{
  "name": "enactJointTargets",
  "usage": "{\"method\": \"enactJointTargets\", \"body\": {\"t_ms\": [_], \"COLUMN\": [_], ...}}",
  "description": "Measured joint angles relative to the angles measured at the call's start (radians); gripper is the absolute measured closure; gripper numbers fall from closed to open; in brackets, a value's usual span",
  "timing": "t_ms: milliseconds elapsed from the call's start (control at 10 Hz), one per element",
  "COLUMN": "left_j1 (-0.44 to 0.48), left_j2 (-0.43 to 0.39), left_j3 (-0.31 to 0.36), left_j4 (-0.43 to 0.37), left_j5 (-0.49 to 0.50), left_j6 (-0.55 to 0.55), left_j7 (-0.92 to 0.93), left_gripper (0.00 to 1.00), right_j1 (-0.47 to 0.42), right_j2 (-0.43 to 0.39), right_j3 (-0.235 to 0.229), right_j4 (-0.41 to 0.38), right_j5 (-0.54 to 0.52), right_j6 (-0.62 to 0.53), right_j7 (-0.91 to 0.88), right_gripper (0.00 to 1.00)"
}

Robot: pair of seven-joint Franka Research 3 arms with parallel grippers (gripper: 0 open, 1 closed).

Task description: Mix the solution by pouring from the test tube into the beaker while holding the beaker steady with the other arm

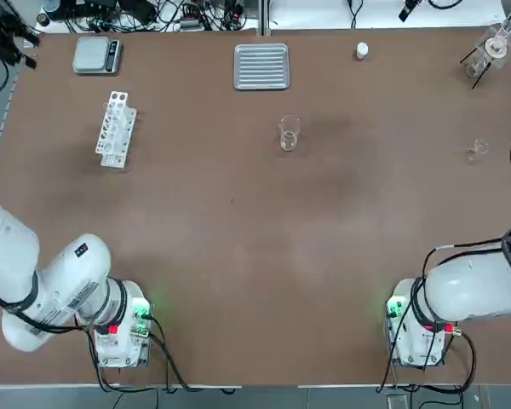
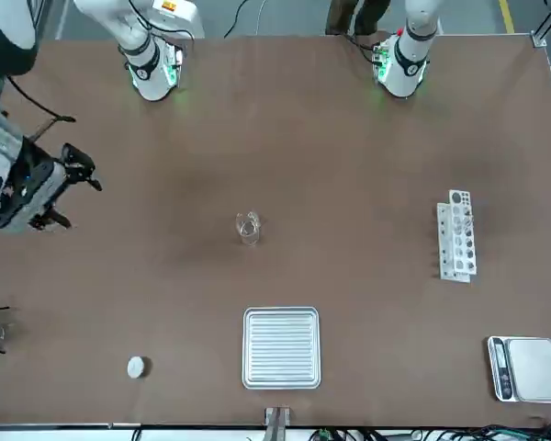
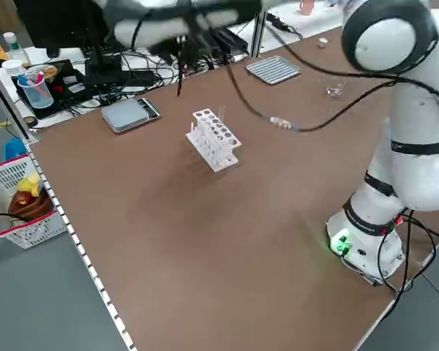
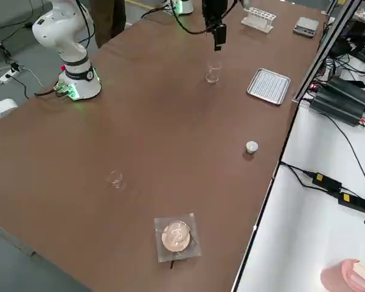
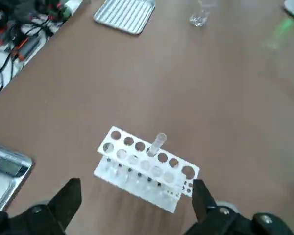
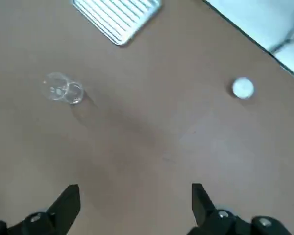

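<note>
Small clear glass cylindrical beaker stands upright on the bare brown table, near its middle, between the two arms and just short of the ribbed silver metal tray at the far edge. White plastic test tube rack sits toward the left arm's side, one clear glass test tube standing in a middle hole, tilted a little. Left gripper hangs above the rack with its black fingers spread wide and nothing between them (rack lies directly under the gap in the wrist view). Right gripper hovers over the table at the robot's right side, well apart from the beaker, fingers likewise wide apart and empty. A small white round cap lies on the table beyond it, near the far edge. Grey digital scale rests in the far left corner. A tiny clear glass piece sits near the right edge.
</note>
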Motion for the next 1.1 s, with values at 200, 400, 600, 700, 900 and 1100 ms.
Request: {"method": "enactJointTargets", "body": {"t_ms": [200,400,600,700,900,1100], "left_j1": [0.014,0.029,0.03,0.028,0.011,0.009], "left_j2": [0.076,0.154,0.25,0.285,0.329,0.363], "left_j3": [0.0,0.0,-0.004,-0.011,-0.019,-0.021], "left_j4": [0.0,-0.001,-0.001,0.0,0.0,0.0], "left_j5": [-0.061,-0.134,-0.18,-0.185,-0.19,-0.219], "left_j6": [-0.026,-0.081,-0.101,-0.116,-0.155,-0.16], "left_j7": [0.128,0.187,0.294,0.334,0.361,0.406], "left_gripper": [0.0,0.0,0.0,0.0,0.0,0.0], "right_j1": [-0.005,-0.005,-0.006,-0.006,-0.005,-0.005], "right_j2": [0.063,0.131,0.19,0.216,0.25,0.293], "right_j3": [-0.002,-0.002,-0.002,-0.002,0.0,0.001], "right_j4": [-0.029,-0.074,-0.16,-0.185,-0.198,-0.224], "right_j5": [0.152,0.297,0.456,0.509,0.572,0.704], "right_j6": [0.088,0.173,0.27,0.292,0.303,0.305], "right_j7": [-0.307,-0.563,-0.804,-0.858,-0.885,-0.954], "right_gripper": [0.0,0.0,0.0,0.0,0.0,0.0]}}
